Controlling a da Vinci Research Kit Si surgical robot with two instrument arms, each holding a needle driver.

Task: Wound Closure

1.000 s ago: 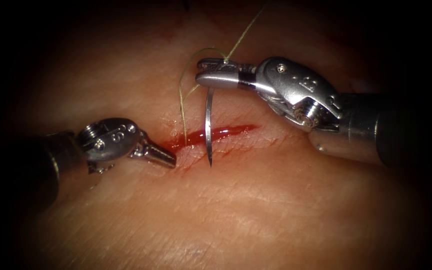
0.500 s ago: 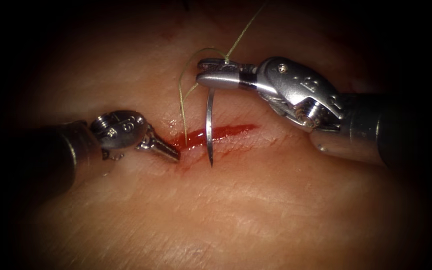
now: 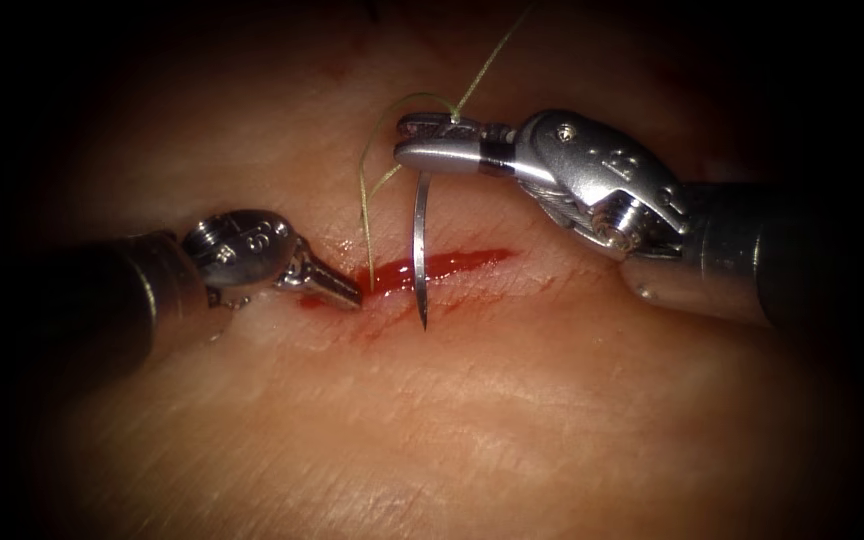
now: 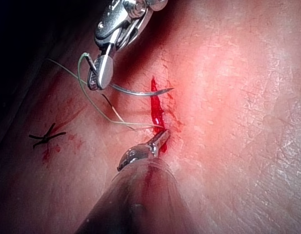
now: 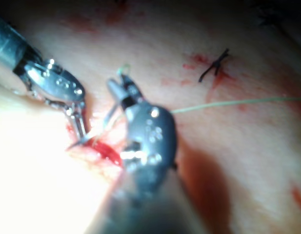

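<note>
Down at the near edge of the cut (image 3: 442, 266), the needle (image 3: 419, 250) tip looks to be touching or just above the tissue (image 3: 472, 420), on the side closest to the camera. I can't tell for sure if it has bitten in yet. Its long axis runs straight across the cut, from that near lip up to the right tool (image 3: 422, 142) on the far side, which has its jaws clamped on the needle's back end, right where the thread (image 3: 364, 200) joins. So the point sits nearer the camera than the tool holding it.

Left tool (image 3: 337, 288) is the closer one to the wound: jaws look closed and empty, tip resting at the cut's left end in the red fluid (image 3: 452, 264), just left of the needle. The thread loops off past the right tool and also drops into the cut beside the needle.
</note>
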